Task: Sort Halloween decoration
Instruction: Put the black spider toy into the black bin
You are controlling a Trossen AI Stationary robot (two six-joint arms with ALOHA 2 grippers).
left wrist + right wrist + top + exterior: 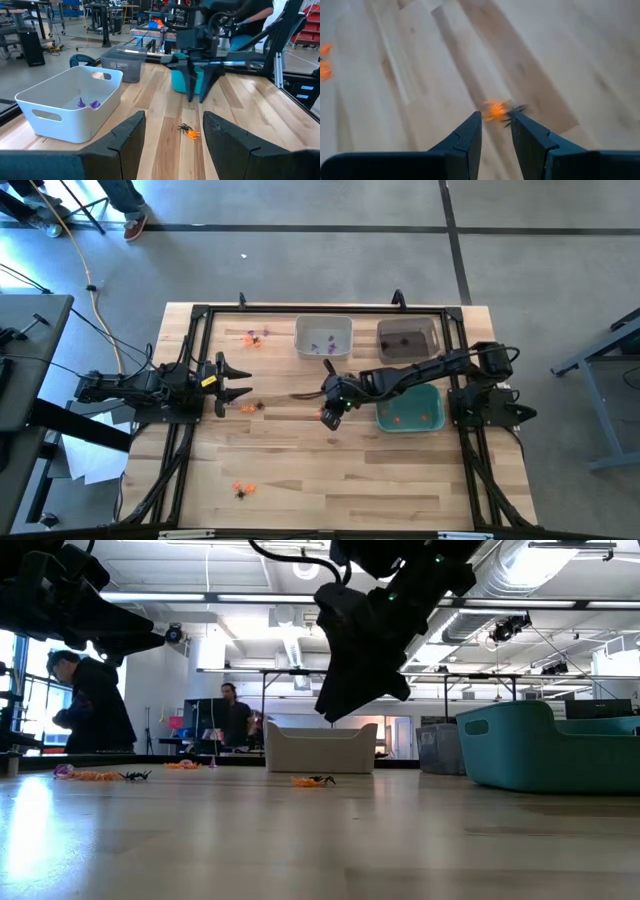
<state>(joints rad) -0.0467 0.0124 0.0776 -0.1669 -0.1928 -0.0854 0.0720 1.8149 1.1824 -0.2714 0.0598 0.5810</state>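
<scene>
Sorting station, condition from the front edge of the table to the rear.

1. Front zone. A small cluster of Halloween decoration, orange and black, is located on the bare wood near the front edge, well apart from both arms.

2. Middle zone. The left gripper is positioned at the left side of the table, with its fingers partly open and nothing held. An orange and black trinket pair is located just beside it on the wood. The right gripper is held above the table centre, pointing down. A narrow gap is seen between its fingers and nothing is grasped. An orange and black trinket is seen on the wood past its tips. The teal bin, containing orange trinkets, is placed just beside this gripper, toward the right arm's base.

3. Rear zone. The white bin, holding purple trinkets, and the dark bin are set side by side. A further loose cluster is found to the left of the white bin.

4. Beyond the table. Three people are seen in the room.
</scene>
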